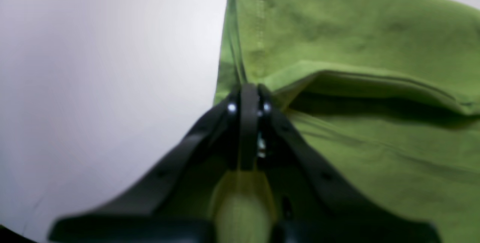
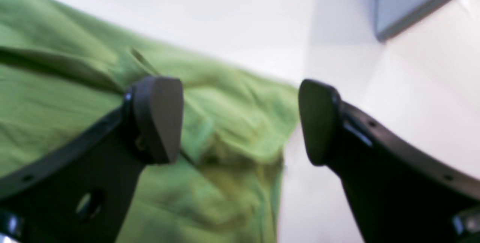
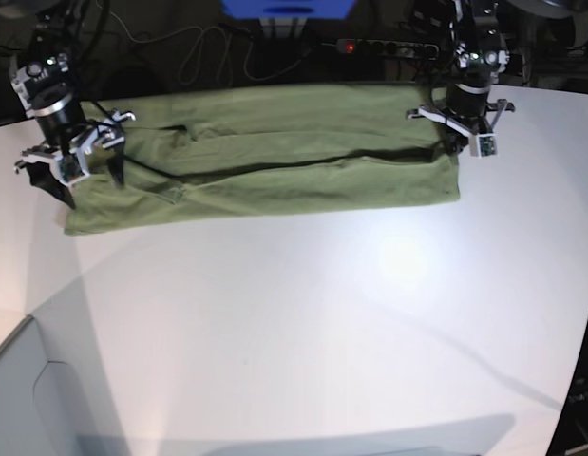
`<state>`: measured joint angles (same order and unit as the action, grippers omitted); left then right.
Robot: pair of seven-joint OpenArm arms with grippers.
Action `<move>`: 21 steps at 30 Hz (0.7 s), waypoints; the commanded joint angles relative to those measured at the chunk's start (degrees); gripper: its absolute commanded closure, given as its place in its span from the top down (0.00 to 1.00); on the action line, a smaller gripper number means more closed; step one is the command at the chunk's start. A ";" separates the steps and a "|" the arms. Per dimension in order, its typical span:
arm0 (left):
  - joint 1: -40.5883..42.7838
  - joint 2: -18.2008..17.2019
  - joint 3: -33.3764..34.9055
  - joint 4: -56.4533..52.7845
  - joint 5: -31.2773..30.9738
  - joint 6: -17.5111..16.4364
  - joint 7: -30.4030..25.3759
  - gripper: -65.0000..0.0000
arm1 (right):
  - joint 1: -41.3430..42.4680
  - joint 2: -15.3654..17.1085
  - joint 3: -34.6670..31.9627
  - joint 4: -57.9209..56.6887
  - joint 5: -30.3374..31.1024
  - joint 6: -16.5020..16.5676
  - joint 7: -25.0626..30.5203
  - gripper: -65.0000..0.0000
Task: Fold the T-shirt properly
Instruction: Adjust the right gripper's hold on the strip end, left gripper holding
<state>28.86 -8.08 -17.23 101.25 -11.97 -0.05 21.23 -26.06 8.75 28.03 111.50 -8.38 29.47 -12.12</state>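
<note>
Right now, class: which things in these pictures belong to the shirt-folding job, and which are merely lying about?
Belonging to the job:
- T-shirt, green, folded into a long band on the white table
- left claw, shut on the T-shirt's edge
- right claw, open above the other end

Lying about:
- power strip behind the table
- cables behind the table

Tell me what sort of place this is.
Likely a robotics lab or test bench: a bare white table with two arms working a T-shirt, loose cables and a power strip behind it.
</note>
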 commanded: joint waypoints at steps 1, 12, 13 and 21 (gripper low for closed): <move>0.10 -0.41 -0.30 1.30 -0.21 0.01 -1.32 0.00 | 0.26 0.61 -0.21 1.86 0.95 0.28 1.44 0.71; 0.10 -0.67 -0.30 1.47 -0.21 0.01 -1.23 0.01 | 11.25 0.70 -12.69 -3.85 0.60 0.28 -12.89 0.30; 0.10 -0.67 -0.30 1.47 -0.21 0.01 -1.15 0.06 | 11.87 0.70 -13.31 -4.38 0.60 0.28 -13.95 0.23; 0.10 -0.58 -0.30 1.56 -0.21 0.27 -1.06 0.30 | 13.89 0.96 -17.53 -10.80 0.60 0.28 -15.26 0.09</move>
<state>28.84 -8.40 -17.32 101.58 -11.94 -0.03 21.28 -12.71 9.19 10.24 99.79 -8.25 29.69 -28.42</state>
